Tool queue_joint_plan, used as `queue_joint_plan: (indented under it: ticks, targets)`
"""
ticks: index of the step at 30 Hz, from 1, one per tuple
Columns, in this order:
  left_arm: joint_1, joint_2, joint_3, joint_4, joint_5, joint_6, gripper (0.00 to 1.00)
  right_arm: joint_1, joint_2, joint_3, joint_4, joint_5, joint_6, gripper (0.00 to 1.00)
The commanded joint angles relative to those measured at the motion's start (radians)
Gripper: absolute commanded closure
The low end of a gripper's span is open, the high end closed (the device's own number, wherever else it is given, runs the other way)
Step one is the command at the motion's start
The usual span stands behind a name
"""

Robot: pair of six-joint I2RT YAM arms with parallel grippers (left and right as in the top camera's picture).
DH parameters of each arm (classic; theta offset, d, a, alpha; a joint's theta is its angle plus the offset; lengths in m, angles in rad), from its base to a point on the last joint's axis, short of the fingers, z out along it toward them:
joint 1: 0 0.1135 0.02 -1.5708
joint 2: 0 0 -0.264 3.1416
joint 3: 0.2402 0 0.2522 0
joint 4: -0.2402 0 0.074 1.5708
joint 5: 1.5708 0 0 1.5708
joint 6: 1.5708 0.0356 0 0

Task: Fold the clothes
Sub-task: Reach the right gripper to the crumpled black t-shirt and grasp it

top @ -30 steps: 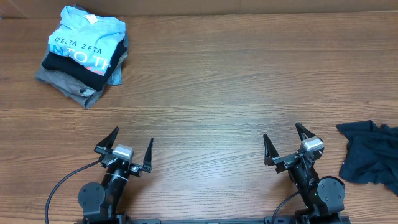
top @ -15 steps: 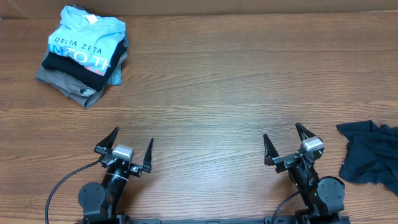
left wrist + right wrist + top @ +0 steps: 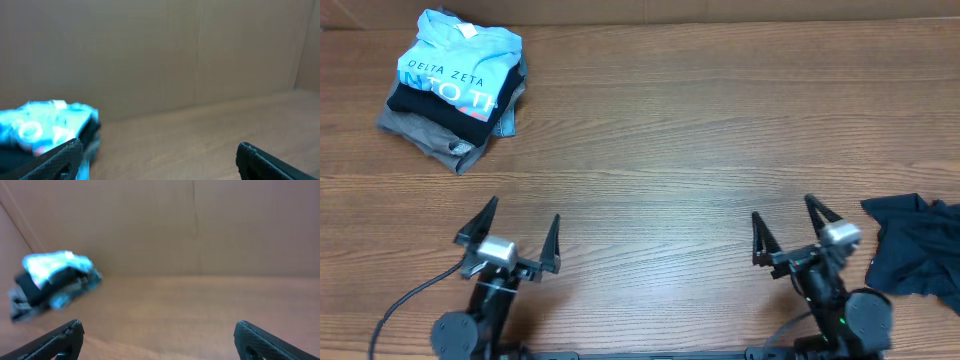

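The dark navy T-shirt (image 3: 915,243) lies crumpled at the table's right edge in the overhead view. My right gripper (image 3: 788,217) is open and empty just left of it, near the front edge. My left gripper (image 3: 520,215) is open and empty at the front left, far from the T-shirt. Both wrist views show open fingers over bare wood, the left gripper (image 3: 157,152) and the right gripper (image 3: 159,332). The T-shirt is out of both wrist views.
A stack of folded clothes (image 3: 453,85), topped by a light blue "DELTA ZETA" shirt with a grey garment at the bottom, sits at the far left corner. It shows blurred in the left wrist view (image 3: 45,122) and right wrist view (image 3: 52,277). A brown wall stands behind the table.
Both grippers have risen and shifted slightly, the left one to the left and the right one to the right. The clothes have not moved.
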Motion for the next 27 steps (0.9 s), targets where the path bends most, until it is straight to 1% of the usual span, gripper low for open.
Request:
queue_joint_plan:
  ticks: [1,4,6,10,15,16,18,19,21,25,27]
  targets:
    - [-0.006,0.058,0.178,-0.07,-0.025,-0.05,0.0,-0.003,0.072,0.197,-0.075,-0.005,0.069,0.0]
    - [-0.006,0.186,0.35,-0.202,-0.048,-0.049,0.0,-0.003,0.225,0.378,-0.229,0.003,0.085,0.0]
    - [-0.006,0.301,0.482,-0.294,-0.047,-0.05,0.0,-0.003,0.376,0.524,-0.359,0.003,0.096,0.0]
    - [-0.006,0.603,0.807,-0.545,-0.046,-0.05,0.0,-0.003,0.719,0.829,-0.615,0.002,0.106,0.0]
    - [-0.006,0.909,1.164,-0.865,-0.039,-0.044,0.0,-0.003,1.058,1.156,-0.827,0.012,0.099,0.0]
    - [-0.006,0.962,1.223,-0.916,-0.039,-0.037,0.0,-0.003,1.112,1.206,-0.847,0.019,0.097,0.0]
    - [-0.007,1.052,1.321,-1.01,-0.039,-0.021,0.0,-0.005,1.212,1.287,-0.882,0.077,0.079,0.0]
    - [-0.007,1.089,1.361,-1.048,-0.039,-0.014,0.0,-0.01,1.244,1.309,-0.894,0.11,0.105,0.0]
    - [-0.007,1.152,1.427,-1.124,-0.039,0.012,0.0,-0.051,1.317,1.332,-0.914,0.196,0.208,0.0]
    - [-0.007,1.207,1.481,-1.213,-0.039,0.011,0.0,-0.211,1.445,1.331,-0.951,0.211,0.335,0.0]
    - [-0.007,1.212,1.481,-1.234,-0.039,0.012,0.0,-0.301,1.514,1.33,-0.966,0.208,0.366,0.02]
